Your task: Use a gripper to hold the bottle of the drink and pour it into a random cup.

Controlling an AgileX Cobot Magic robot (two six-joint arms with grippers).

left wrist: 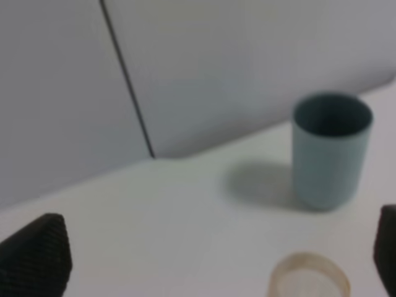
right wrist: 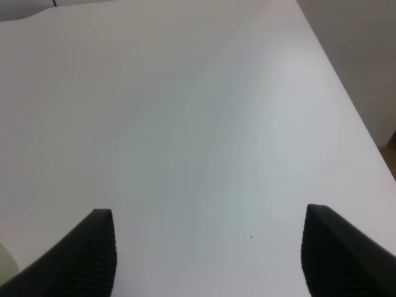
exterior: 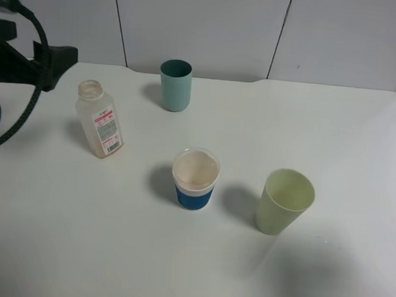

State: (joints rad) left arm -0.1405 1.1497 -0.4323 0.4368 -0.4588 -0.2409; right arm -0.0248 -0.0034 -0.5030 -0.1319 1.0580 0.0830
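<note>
The bottle [exterior: 99, 119] stands uncapped on the white table at the left, its white-and-red label facing front. The drink [exterior: 100, 142] shows only as a pale brownish tint low inside it. My left gripper [exterior: 65, 60] hovers just behind and to the left of the bottle, open and holding nothing. In the left wrist view, the left gripper [left wrist: 210, 250] has its fingertips [left wrist: 36, 253] spread wide, with the bottle's round neck [left wrist: 308, 279] below them. The teal cup [exterior: 175, 84] stands upright at the back, and the teal cup [left wrist: 331, 151] appears beyond the neck. My right gripper [right wrist: 210, 250] is open over bare table.
A short blue-and-white cup [exterior: 195, 179] stands at the middle of the table. A pale yellow-green tapered cup [exterior: 285, 201] is to its right. Wall panels [exterior: 206, 27] close off the back, and the table edge [right wrist: 346, 99] runs beside the right gripper.
</note>
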